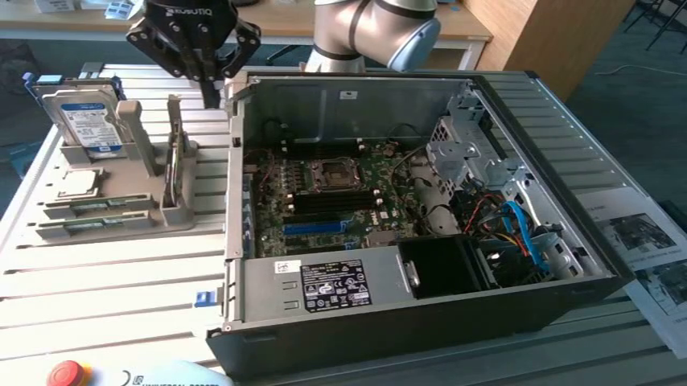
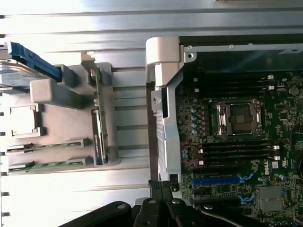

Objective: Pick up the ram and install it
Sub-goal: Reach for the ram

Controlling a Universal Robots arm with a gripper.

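Two ram sticks, thin green boards, lie in slots at the front of a grey holder [image 1: 129, 213]; one ram stick [image 1: 99, 204] [image 2: 47, 146] sits just behind the other [image 1: 95, 226] [image 2: 47, 166]. My gripper [image 1: 211, 98] [image 2: 160, 185] hangs shut and empty above the gap between the holder and the open computer case [image 1: 429, 318], near the case's far corner on the exterior view's left. It is well away from the ram. Inside the case, the motherboard's black memory slots [image 1: 322, 206] [image 2: 236, 151] stand empty beside the CPU socket [image 1: 331, 174] [image 2: 239, 118].
The holder also carries a silver hard drive [image 1: 86, 117], a square CPU chip [image 1: 77, 183] and an upright card [image 1: 175, 157] [image 2: 98, 118]. Cables and a drive cage [image 1: 483, 161] fill the case's other side. A red stop button [image 1: 67, 374] sits at the table's near edge; papers [image 1: 644, 241] lie on the exterior view's right.
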